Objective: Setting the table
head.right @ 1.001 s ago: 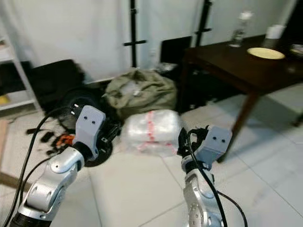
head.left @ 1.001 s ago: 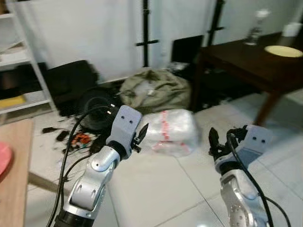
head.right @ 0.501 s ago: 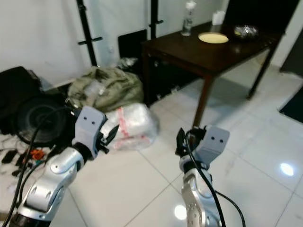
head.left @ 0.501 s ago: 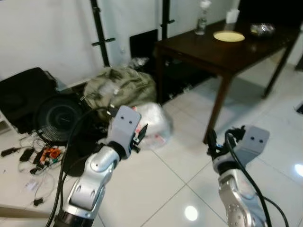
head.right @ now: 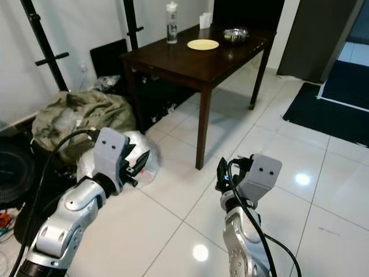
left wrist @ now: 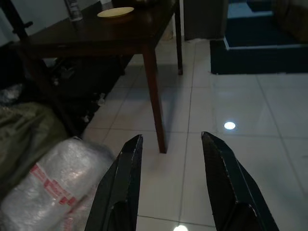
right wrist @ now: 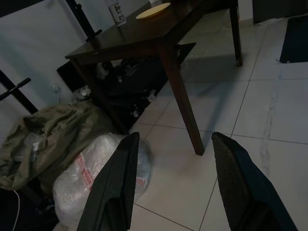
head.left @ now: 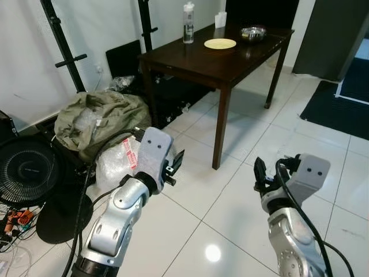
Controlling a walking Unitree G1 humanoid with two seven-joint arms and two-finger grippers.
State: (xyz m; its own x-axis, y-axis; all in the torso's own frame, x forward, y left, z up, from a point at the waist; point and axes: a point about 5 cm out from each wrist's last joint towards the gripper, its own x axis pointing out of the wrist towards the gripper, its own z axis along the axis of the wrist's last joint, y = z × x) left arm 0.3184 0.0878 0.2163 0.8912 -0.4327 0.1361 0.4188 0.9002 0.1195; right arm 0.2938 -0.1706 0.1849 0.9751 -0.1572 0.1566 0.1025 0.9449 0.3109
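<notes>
Ahead, a dark wooden desk carries the tableware, well apart from both raised arms.

On its far end lie a pale yellow plate, a clear bottle, what looks like a metal bowl and a white cup. Left end effector and right end effector hang released and bare over the white tiled floor. Beside the desk sit an olive bag, a bubble-wrap bundle and a black fan.

Dark table w/ plate, bottle, bowl.
</notes>
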